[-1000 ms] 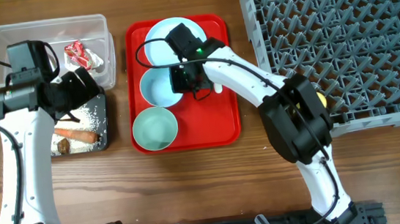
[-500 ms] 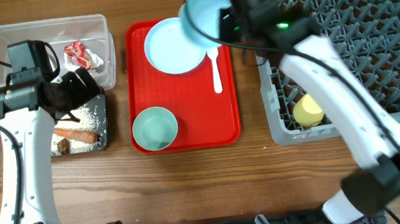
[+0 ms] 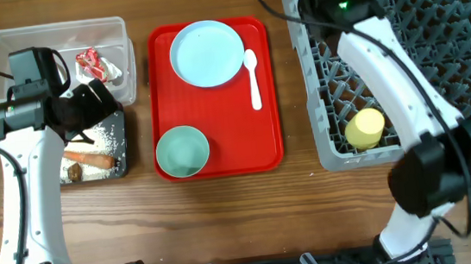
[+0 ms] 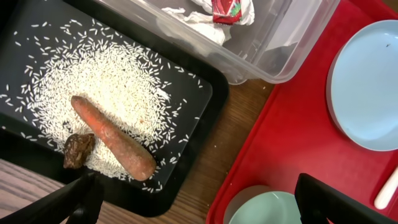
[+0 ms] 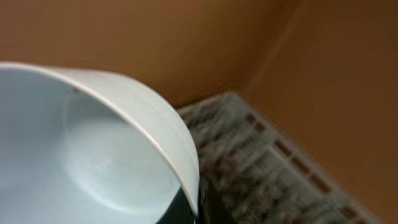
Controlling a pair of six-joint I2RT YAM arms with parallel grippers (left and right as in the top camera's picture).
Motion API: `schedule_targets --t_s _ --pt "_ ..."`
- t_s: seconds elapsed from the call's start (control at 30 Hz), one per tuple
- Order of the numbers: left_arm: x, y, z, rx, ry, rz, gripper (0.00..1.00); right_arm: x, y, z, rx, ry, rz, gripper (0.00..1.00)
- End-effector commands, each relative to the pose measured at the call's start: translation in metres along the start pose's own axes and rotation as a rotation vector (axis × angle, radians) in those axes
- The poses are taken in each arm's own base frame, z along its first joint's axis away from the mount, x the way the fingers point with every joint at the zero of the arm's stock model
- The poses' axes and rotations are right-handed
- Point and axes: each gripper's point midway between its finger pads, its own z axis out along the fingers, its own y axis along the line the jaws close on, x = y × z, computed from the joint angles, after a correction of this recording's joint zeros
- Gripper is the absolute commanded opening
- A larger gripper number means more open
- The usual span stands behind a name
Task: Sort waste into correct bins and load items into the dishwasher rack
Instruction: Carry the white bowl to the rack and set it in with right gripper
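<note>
Now our right gripper [image 5: 194,208] is closed on the rim of a pale bowl [image 5: 93,168], which it holds tilted, almost on edge. Just below and ahead of the gripper lies the dishwasher rack [image 3: 434,35]. We judge the bowl must go down edge-first into it.

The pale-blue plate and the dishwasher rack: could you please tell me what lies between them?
In the overhead view, the white spoon lies between the plate and the rack, resting on the red tray.
</note>
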Motion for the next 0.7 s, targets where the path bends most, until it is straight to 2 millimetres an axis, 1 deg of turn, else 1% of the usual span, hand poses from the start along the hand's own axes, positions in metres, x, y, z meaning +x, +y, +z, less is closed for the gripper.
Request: schedule_targets --t_s 0.0,0.07,0.13,0.3,0.43,0.67 --pt "-0.005 -0.003 -0.002 0.014 -0.009 -0.001 1.00 0.008 -0.001 0.030 0.143 -0.011 -0.264 0.04" --pt "-0.005 -0.003 -0.002 0.014 -0.009 -0.002 1.00 0.009 0.008 0.038 0.149 -0.025 -0.310 0.04" --pt "-0.005 -0.003 -0.002 0.014 -0.009 -0.001 1.00 0.014 0.021 0.047 0.154 -0.037 -0.385 0.04" --pt "-0.005 -0.003 -0.002 0.014 -0.009 -0.002 1.00 0.039 0.043 0.060 0.151 -0.007 -0.569 0.04" --pt "-0.005 -0.003 -0.002 0.014 -0.009 -0.001 1.00 0.054 0.052 0.063 0.142 0.013 -0.613 0.04" --pt "-0.005 -0.003 -0.002 0.014 -0.009 -0.001 1.00 0.064 0.060 0.063 0.131 0.025 -0.647 0.04"
